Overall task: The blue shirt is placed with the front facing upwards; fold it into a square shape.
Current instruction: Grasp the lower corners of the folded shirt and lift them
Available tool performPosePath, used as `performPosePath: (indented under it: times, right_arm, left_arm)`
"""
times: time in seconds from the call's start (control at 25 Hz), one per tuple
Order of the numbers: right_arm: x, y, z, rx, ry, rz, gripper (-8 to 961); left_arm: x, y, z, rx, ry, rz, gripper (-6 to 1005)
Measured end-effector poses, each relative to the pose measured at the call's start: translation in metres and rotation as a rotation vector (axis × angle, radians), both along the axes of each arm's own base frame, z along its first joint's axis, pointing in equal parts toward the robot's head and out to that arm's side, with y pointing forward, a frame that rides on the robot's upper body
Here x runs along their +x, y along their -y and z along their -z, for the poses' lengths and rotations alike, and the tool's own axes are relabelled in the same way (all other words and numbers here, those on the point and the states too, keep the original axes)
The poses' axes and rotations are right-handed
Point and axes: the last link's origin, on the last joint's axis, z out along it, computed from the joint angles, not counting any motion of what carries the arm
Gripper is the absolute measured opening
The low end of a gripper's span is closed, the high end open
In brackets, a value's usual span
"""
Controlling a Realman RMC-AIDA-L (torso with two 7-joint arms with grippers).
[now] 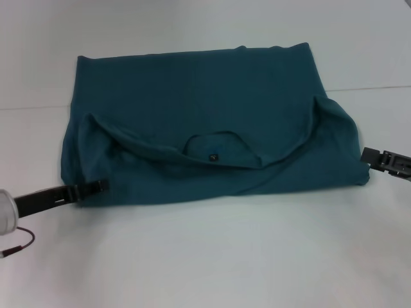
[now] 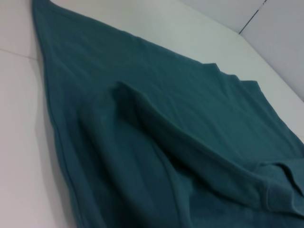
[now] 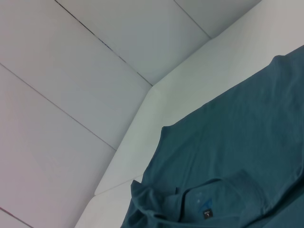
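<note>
Between left gripper (image 1: 96, 186) and right gripper (image 1: 371, 156): folded blue shirt (image 1: 199, 122).

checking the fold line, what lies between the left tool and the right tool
Only the shirt, folded, with its collar and small dark label about midway. The left tool and right tool sit at its near corners, seen in the head view.

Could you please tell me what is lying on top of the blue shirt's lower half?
The blue shirt's own top part is folded down over it, collar with its dark label uppermost. Only plain teal fabric shows; whatever lies beneath that flap is covered.
</note>
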Motion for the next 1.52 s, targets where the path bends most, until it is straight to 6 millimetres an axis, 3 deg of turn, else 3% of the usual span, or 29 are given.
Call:
performPosePath:
  times: [0.6,1.08,1.16,1.4,1.52]
  right_arm:
    - [-0.001,-0.001,-0.001,0.001,0.001,-0.003,765]
    - [-0.002,0.0,-0.001,-0.001,-0.009,-0.011,765]
    - [-0.003,0.0,-0.001,-0.003,-0.01,-0.014,765]
    - [-0.002,0.0,-0.002,-0.008,-0.005,-0.015,765]
    - [-0.001,0.0,-0.004,-0.015,0.004,-0.014,765]
  left_arm:
    - [0.004,-0.002,0.012,-0.039,0.029,-0.031,453]
    - [0.005,-0.006,0.001,-0.04,0.111,-0.121,437]
    - [0.005,-0.006,0.001,-0.042,0.109,-0.123,211]
    - [0.005,-0.006,-0.005,-0.056,0.165,-0.162,7]
    - [0.011,-0.005,-0.014,-0.085,0.258,-0.19,7]
